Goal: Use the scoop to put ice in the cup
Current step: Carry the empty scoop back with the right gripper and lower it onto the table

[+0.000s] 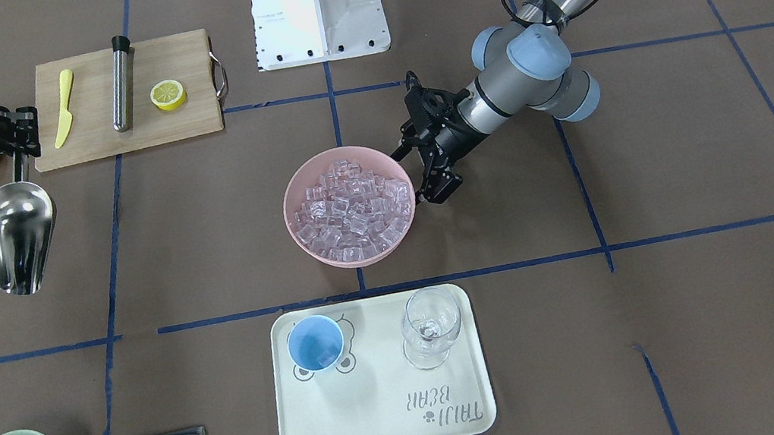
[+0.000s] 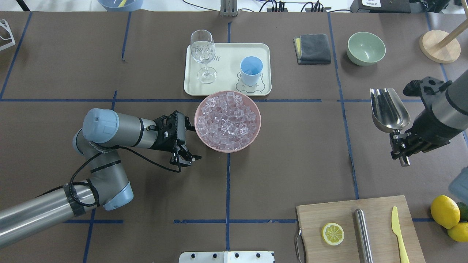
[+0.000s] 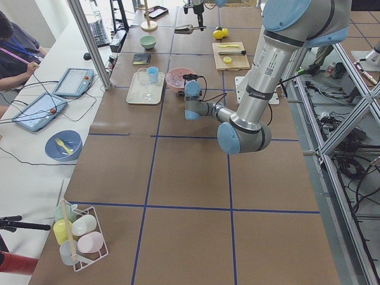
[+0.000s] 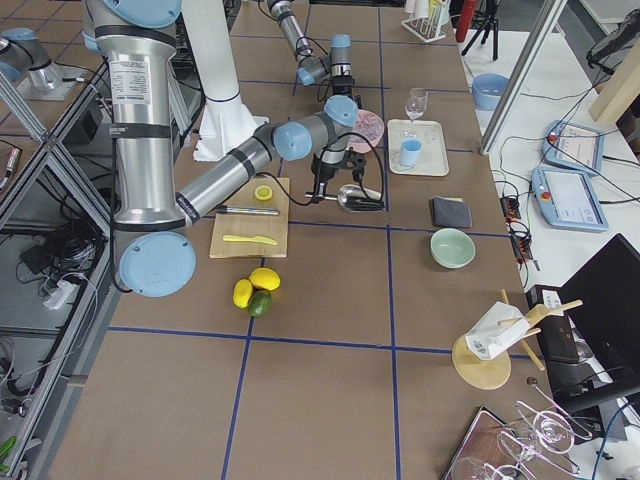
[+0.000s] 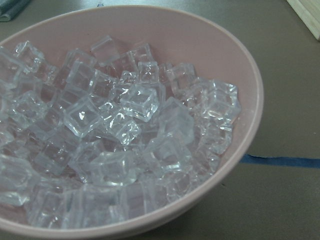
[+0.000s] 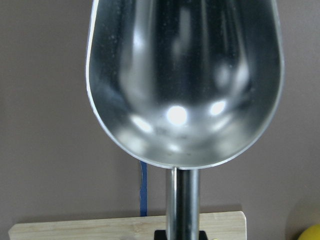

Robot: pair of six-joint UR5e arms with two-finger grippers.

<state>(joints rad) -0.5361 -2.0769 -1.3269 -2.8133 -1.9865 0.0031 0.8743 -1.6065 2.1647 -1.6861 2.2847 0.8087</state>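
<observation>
My right gripper (image 2: 401, 148) is shut on the thin handle of the shiny steel scoop (image 2: 389, 109), held above the table at my right side. The trough is empty in the right wrist view (image 6: 185, 85). The ice (image 2: 227, 120) fills a pink bowl (image 2: 256, 131) at the table's middle and is close up in the left wrist view (image 5: 115, 135). My left gripper (image 2: 192, 142) is open and empty, right beside the bowl's left rim. The light-blue cup (image 2: 251, 70) stands on a cream tray (image 2: 228, 62) just beyond the bowl; I cannot tell if anything is in it.
A clear stemmed glass (image 2: 203, 51) stands on the tray's left. A wooden board (image 2: 380, 237) near my right side holds a lemon half, a steel cylinder and a yellow knife. A green bowl (image 2: 366, 47) and grey cloth (image 2: 313, 48) lie far right.
</observation>
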